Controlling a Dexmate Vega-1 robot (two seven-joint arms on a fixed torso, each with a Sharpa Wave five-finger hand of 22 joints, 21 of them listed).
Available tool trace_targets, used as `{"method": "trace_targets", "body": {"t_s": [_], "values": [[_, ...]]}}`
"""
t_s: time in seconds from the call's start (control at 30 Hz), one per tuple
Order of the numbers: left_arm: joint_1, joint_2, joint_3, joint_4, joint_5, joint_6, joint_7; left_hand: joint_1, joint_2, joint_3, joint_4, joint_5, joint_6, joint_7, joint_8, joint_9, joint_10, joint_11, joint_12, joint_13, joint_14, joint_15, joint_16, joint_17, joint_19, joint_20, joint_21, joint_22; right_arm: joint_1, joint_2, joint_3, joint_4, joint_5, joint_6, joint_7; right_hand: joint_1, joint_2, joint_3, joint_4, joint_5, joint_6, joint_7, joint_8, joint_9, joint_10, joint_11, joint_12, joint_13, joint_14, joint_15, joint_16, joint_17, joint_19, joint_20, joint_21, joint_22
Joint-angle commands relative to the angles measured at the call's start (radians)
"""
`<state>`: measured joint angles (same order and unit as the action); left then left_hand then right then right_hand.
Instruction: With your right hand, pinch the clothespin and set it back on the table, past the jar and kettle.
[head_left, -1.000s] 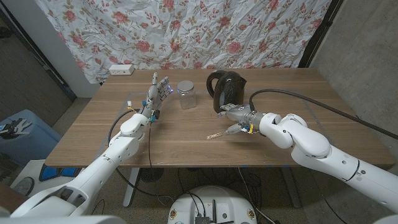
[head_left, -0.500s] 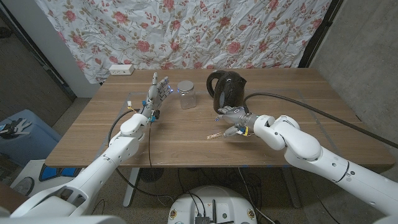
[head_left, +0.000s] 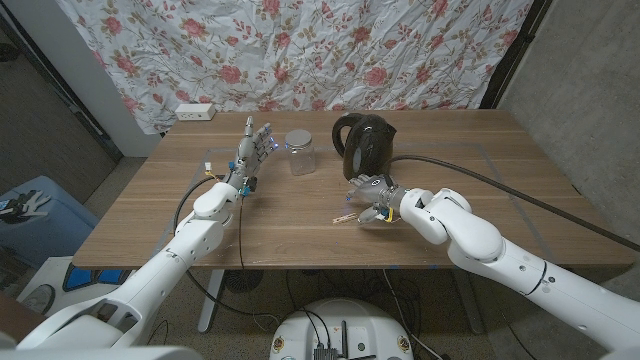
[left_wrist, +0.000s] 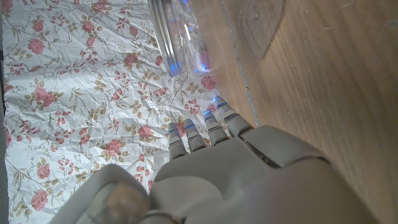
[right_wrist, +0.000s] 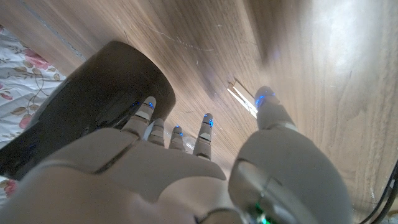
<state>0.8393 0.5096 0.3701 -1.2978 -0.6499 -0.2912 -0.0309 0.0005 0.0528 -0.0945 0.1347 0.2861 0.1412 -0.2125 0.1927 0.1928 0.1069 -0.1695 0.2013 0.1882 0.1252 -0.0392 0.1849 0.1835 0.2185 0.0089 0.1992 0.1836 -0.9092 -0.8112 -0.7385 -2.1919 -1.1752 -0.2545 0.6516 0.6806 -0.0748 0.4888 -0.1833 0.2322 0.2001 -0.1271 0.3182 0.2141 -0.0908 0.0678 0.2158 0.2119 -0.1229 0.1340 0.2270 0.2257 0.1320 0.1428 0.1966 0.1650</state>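
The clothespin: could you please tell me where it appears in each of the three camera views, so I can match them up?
Head view: the clothespin lies on the table in front of the black kettle, just left of the right hand.
Left wrist view: not in it.
Right wrist view: the clothespin lies on the wood beyond the fingertips, beside the kettle.
Shared landmark: the kettle.

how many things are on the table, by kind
clothespin: 1
jar: 1
kettle: 1
white power strip: 1
total: 4
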Motion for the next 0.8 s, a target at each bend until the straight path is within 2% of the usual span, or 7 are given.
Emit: {"method": "trace_targets", "body": {"t_s": [0.03, 0.3, 0.6, 0.8], "values": [[0.0, 0.0, 0.0, 0.0, 0.0, 0.0, 0.0, 0.003, 0.008, 0.001, 0.006, 0.003, 0.001, -0.009, 0.006, 0.005, 0.003, -0.008, 0.006, 0.002, 0.009, -0.007, 0.005, 0.004, 0.008, -0.001, 0.007, 0.002, 0.017, 0.041, -0.021, 0.032, -0.042, 0.004, 0.042, 0.005, 0.014, 0.0, 0.01, -0.006, 0.024, 0.002, 0.013, 0.004, 0.002, 0.002, 0.005, 0.002, 0.008, 0.006, 0.006, 0.005, 0.004, 0.004, -0.002, 0.006], [0.0, 0.0, 0.0, 0.0, 0.0, 0.0, 0.0, 0.003, 0.008, 0.001, 0.006, 0.003, 0.001, -0.009, 0.006, 0.005, 0.002, -0.006, 0.006, 0.002, 0.009, -0.007, 0.005, 0.004, 0.008, 0.001, 0.007, 0.002, 0.028, 0.052, -0.026, 0.044, -0.042, 0.009, 0.063, 0.006, 0.014, -0.001, 0.012, -0.008, 0.035, 0.002, 0.019, 0.005, 0.006, 0.001, 0.005, 0.002, 0.011, 0.006, 0.008, 0.006, 0.006, 0.004, -0.002, 0.006], [0.0, 0.0, 0.0, 0.0, 0.0, 0.0, 0.0, 0.003, 0.008, 0.001, 0.006, 0.003, 0.0, -0.009, 0.006, 0.005, 0.002, -0.007, 0.006, 0.002, 0.009, -0.007, 0.005, 0.004, 0.008, 0.001, 0.007, 0.002, 0.025, 0.054, -0.031, 0.054, -0.055, 0.009, 0.044, 0.008, 0.019, -0.003, 0.016, -0.011, 0.061, -0.001, 0.032, 0.007, 0.012, 0.0, 0.006, 0.003, 0.018, 0.004, 0.012, 0.009, 0.009, 0.002, -0.002, 0.006], [0.0, 0.0, 0.0, 0.0, 0.0, 0.0, 0.0, 0.003, 0.008, 0.001, 0.006, 0.003, 0.0, -0.009, 0.006, 0.005, 0.003, -0.008, 0.006, 0.002, 0.008, -0.007, 0.005, 0.004, 0.009, 0.0, 0.008, 0.002, 0.02, 0.057, -0.032, 0.061, -0.062, 0.005, 0.026, 0.012, 0.022, -0.005, 0.018, -0.014, 0.1, -0.006, 0.051, 0.009, 0.026, -0.005, 0.009, 0.004, 0.031, 0.001, 0.018, 0.012, 0.019, -0.001, 0.0, 0.006]]}}
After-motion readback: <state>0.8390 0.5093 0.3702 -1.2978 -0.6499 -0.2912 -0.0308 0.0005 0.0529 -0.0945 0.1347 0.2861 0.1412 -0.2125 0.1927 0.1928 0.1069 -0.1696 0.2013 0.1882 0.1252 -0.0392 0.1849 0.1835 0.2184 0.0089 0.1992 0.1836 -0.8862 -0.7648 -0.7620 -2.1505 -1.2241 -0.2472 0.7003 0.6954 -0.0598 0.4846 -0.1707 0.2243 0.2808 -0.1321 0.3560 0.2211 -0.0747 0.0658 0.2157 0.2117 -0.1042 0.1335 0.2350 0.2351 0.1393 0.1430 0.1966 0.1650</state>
